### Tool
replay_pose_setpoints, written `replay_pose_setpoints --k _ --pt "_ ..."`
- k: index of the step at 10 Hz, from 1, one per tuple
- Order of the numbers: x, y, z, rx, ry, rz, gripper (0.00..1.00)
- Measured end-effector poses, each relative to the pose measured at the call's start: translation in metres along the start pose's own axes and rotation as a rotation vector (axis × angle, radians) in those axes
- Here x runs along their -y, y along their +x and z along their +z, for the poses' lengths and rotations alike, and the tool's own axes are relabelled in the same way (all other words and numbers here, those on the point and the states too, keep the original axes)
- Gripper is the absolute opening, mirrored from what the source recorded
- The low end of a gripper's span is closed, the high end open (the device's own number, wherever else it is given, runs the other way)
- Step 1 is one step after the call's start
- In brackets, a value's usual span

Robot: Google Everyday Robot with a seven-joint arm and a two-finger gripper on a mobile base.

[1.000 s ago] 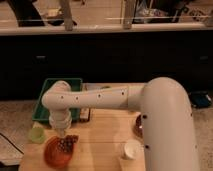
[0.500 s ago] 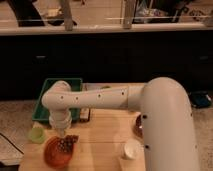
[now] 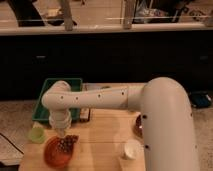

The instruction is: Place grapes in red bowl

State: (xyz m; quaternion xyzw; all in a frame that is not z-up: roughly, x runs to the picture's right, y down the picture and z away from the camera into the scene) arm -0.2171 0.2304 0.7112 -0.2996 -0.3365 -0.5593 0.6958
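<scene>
The robot's white arm (image 3: 125,97) reaches from the lower right across the wooden table (image 3: 102,135) and bends down at its wrist over the near left corner. Behind the wrist lies a green tray (image 3: 47,97). At the left side of the arm's thick upper part a dark maroon bowl (image 3: 137,125) peeps out, mostly hidden.

The red bowl (image 3: 50,155) sits near the table's front left edge, directly under the wrist. The end effector (image 3: 62,136) hangs just above the bowl's rim; whether it is spread or pinching cannot be told from here. A white cup (image 3: 131,149) stands well to the bowl's right, and a small light-green cup (image 3: 36,134) stands just beside the bowl on its upper left.

The grapes (image 3: 66,144) appear as a dark cluster at the bowl's upper right, below the end effector, seemingly inside or on the rim.

Judgement: the release step is in hand. To do it well, the bunch should be centred over the bowl and let go low, then the arm lifted straight up so that neither the bowl nor the green cup is nudged.
</scene>
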Motion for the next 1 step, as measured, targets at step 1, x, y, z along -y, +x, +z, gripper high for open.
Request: replay_pose_setpoints --k 1 --pt "0.0000 0.0000 0.0000 0.000 0.000 0.000 0.21"
